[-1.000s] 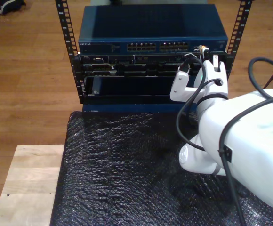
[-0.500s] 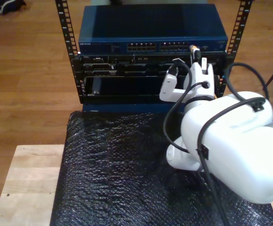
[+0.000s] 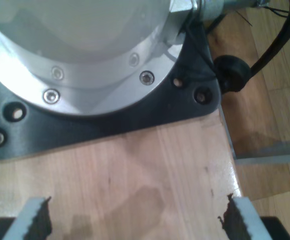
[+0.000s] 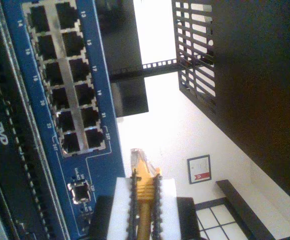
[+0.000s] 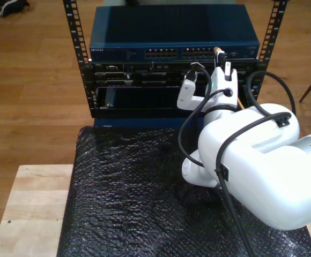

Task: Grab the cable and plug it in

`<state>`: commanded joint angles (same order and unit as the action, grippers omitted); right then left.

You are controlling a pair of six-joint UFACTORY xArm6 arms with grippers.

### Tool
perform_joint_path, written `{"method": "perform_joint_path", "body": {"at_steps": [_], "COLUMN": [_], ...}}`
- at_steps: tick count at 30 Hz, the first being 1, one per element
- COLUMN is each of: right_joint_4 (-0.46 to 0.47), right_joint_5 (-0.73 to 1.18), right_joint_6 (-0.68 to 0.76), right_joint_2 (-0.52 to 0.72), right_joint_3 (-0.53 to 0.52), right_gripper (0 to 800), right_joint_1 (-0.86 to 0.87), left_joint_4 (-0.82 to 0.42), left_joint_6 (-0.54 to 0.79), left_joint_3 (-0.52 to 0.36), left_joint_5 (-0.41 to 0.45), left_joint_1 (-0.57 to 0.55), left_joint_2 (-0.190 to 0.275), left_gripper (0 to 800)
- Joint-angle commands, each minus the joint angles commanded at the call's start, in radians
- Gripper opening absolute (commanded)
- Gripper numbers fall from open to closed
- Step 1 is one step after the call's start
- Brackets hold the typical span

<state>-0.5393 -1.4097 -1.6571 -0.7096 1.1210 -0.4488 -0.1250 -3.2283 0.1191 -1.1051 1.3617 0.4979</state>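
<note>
The cable point(image 4: 144, 197) is yellow-orange, and its clear plug point(image 4: 136, 157) sticks out past the fingertips of my second gripper point(image 4: 144, 187), which is shut on it. The plug hangs just off the blue switch point(image 4: 107, 150), beside the end of its port block point(image 4: 67, 85) and apart from it. In the exterior view my second gripper point(image 5: 221, 63) holds the plug point(image 5: 217, 50) up at the switch face point(image 5: 171, 52), at the right end of the port row; a bit of cable point(image 5: 242, 101) shows beside the wrist. My first gripper point(image 3: 137, 220) stands open over bare wood with nothing between its fingers.
A black rack point(image 5: 76, 43) holds the switch with dark equipment point(image 5: 139, 75) below it. A black bubble-wrap mat point(image 5: 128, 187) covers the table, with bare wood point(image 5: 32, 209) at the exterior view's left. An arm base flange point(image 3: 85, 55) sits close to my first gripper.
My second arm has swung toward the exterior view's left and slightly up, carrying the plug along the switch face to the right end of the port row.
</note>
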Motion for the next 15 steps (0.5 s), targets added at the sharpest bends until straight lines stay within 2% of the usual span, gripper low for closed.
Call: {"method": "perform_joint_path", "body": {"at_steps": [15], "right_joint_4": [0.002], "right_joint_5": [0.046], "right_joint_6": [-0.035], "right_joint_2": [-0.002], "right_joint_3": [-0.006], "right_gripper": [0], "right_joint_1": [-0.002], "left_joint_4": [0.000], "left_joint_6": [0.000], "left_joint_3": [0.000], "left_joint_5": [0.000], "left_joint_1": [0.000], "left_joint_2": [0.000], "left_gripper": [800]}}
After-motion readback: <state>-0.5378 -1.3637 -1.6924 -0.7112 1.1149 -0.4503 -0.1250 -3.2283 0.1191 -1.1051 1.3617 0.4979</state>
